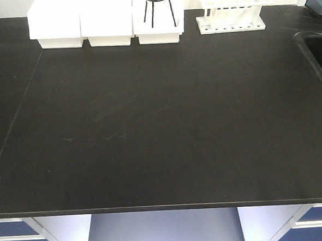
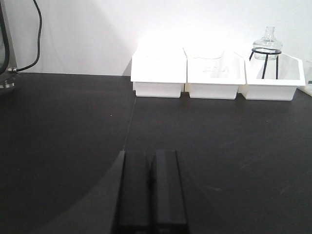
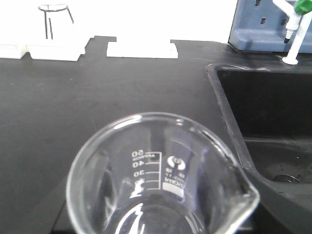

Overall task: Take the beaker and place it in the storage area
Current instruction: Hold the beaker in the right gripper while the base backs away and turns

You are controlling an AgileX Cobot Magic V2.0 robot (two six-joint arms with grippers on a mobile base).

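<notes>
The black surface [image 1: 150, 126] fills the front view, and neither arm shows on it. A sink [image 3: 265, 105] is sunk into its right side. Along the back wall stand three white boxes [image 1: 105, 20] in a row, with a white test-tube rack [image 1: 231, 19] just beside them. A glass vessel on black wire legs [image 1: 158, 6] sits in the rightmost box.

The left hand [image 2: 151, 190] hovers low over the bare surface, its two black fingers pressed together on nothing.

The beaker [image 3: 161, 185] fills the lower part of the right wrist view, mouth up and pour lip toward the sink, with its white graduation marks readable through the glass. It appears to be lifted clear of the surface, near the sink's edge. Of the right hand [image 3: 158, 226] only dark slivers show at the bottom corners on either side of the glass, and I read that as clamped on the beaker.

The grab looks done and the carry is in hand. The storage area is in no view, so the next move probably calls for turning or driving away from here. The beaker must stay level and away from the sink rim.
</notes>
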